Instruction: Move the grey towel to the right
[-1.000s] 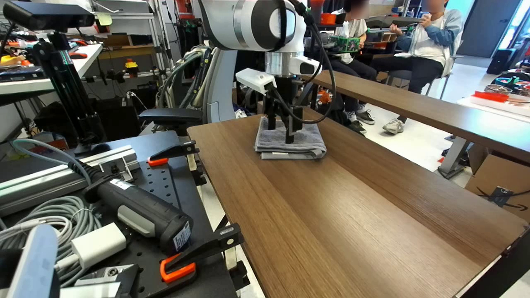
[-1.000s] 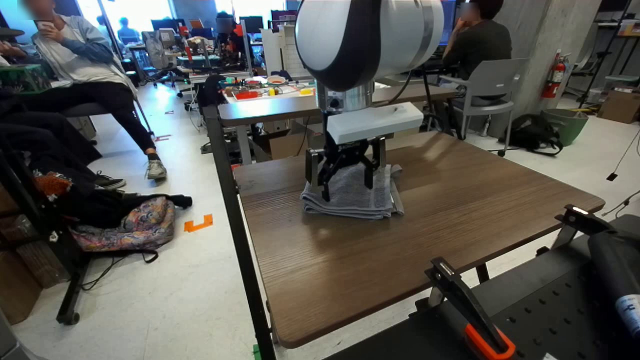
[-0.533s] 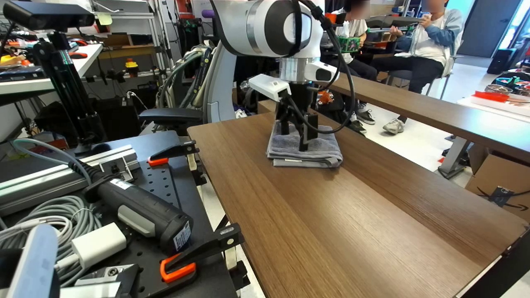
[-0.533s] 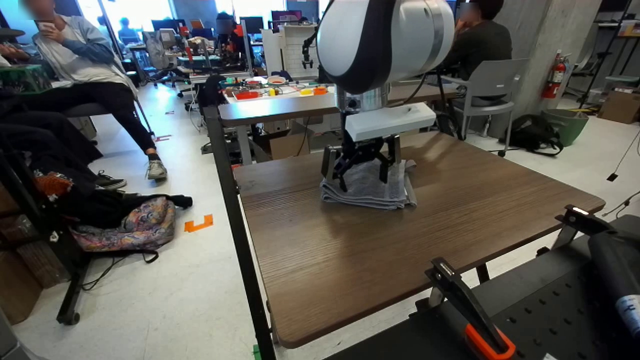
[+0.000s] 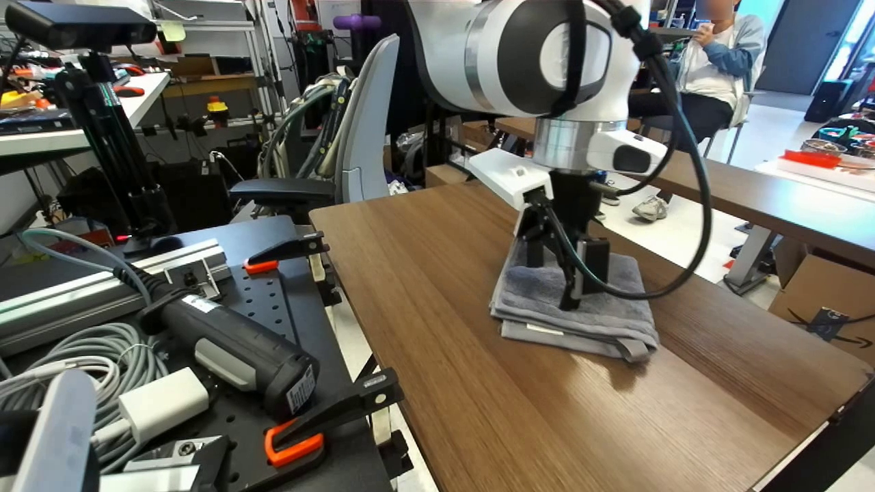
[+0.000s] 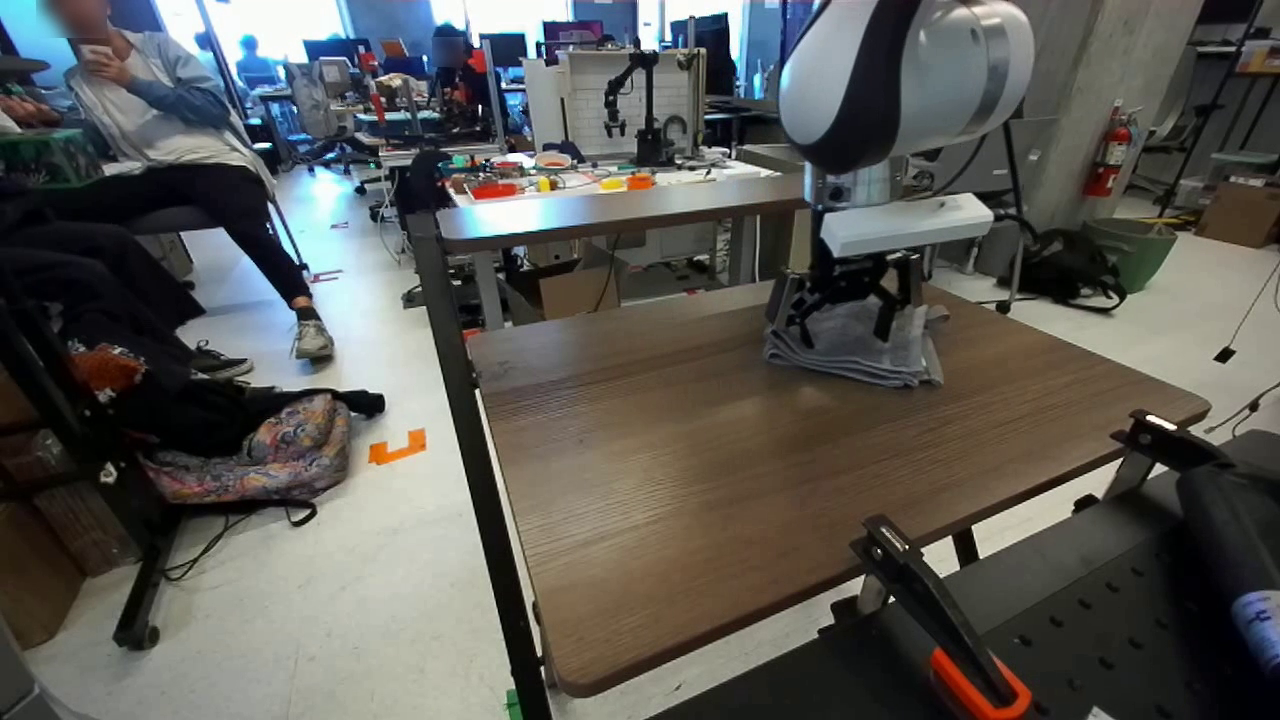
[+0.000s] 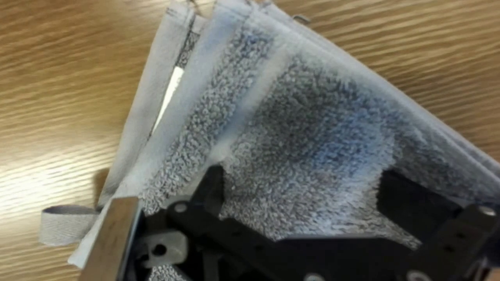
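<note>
Towel (image 5: 593, 325): we found it grey, folded in layers, flat on the table (image 5: 451, 355), right of centre in both exterior views.
Gripper (image 7: 301, 179): we saw its two fingers (image 7: 214, 187) spread well apart over the top layer, lower half of the wrist view; we could not tell whether the tips pressed on the towel.
Arm (image 5: 526, 68): we viewed it above the towel, cut by the top edge of both exterior views.
Loop (image 7: 66, 230): we noted it at the towel's edge, lower left of the wrist view.
Strip (image 7: 168, 96): we noted it white, between folds, upper left of the wrist view.
</note>
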You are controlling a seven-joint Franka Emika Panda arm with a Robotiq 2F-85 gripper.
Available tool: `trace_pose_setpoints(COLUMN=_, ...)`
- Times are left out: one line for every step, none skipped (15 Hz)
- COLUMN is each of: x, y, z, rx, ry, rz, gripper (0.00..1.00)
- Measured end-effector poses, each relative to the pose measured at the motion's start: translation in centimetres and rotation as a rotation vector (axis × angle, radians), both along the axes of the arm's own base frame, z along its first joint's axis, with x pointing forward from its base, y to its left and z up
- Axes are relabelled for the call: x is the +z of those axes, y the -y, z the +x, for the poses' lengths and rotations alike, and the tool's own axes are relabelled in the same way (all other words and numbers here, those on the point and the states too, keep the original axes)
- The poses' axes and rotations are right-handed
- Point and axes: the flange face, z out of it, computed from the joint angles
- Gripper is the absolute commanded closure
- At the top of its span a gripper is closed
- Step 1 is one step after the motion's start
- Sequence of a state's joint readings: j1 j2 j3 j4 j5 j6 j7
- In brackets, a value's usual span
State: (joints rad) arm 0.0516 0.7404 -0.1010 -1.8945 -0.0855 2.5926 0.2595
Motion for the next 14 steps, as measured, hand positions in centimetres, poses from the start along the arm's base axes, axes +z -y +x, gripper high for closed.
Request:
trace_pose_setpoints(x=0.0, y=2.0, z=-0.1, rx=-0.03, ry=0.0, rz=-0.005, gripper=0.0)
trace_pose_setpoints(x=0.1, y=3.8, z=-0.2, rx=-0.06, ry=0.0, rz=-0.008, gripper=0.0)
trace_pose_setpoints(x=0.2, y=5.6, z=-0.4, rx=-0.089, ry=-0.001, rz=-0.011, gripper=0.0)
trace_pose_setpoints(x=0.3, y=7.2, z=-0.5, rx=-0.115, ry=-0.003, rz=-0.013, gripper=0.0)
trace_pose_setpoints(x=0.4, y=8.6, z=-0.7, rx=-0.14, ry=-0.005, rz=-0.012, gripper=0.0)
trace_pose_setpoints(x=0.5, y=9.8, z=-0.7, rx=-0.16, ry=-0.005, rz=-0.011, gripper=0.0)
trace_pose_setpoints(x=0.7, y=10.6, z=-0.8, rx=-0.175, ry=-0.004, rz=-0.009, gripper=0.0)
trace_pose_setpoints(x=0.8, y=11.2, z=-0.7, rx=-0.186, ry=-0.005, rz=-0.008, gripper=0.0)
trace_pose_setpoints(x=1.0, y=11.4, z=-0.7, rx=-0.195, ry=-0.009, rz=-0.004, gripper=0.0)
trace_pose_setpoints(x=1.3, y=11.5, z=-0.5, rx=-0.2, ry=-0.013, rz=-0.001, gripper=0.0)
trace_pose_setpoints(x=2.0, y=11.3, z=-0.3, rx=-0.204, ry=-0.016, rz=0.004, gripper=0.0)
trace_pose_setpoints(x=3.0, y=11.0, z=0.1, rx=-0.207, ry=-0.015, rz=0.012, gripper=0.0)
trace_pose_setpoints(x=4.6, y=10.6, z=0.4, rx=-0.205, ry=-0.009, rz=0.019, gripper=0.0)
trace_pose_setpoints(x=6.5, y=10.0, z=0.6, rx=-0.198, ry=-0.001, rz=0.022, gripper=0.0)
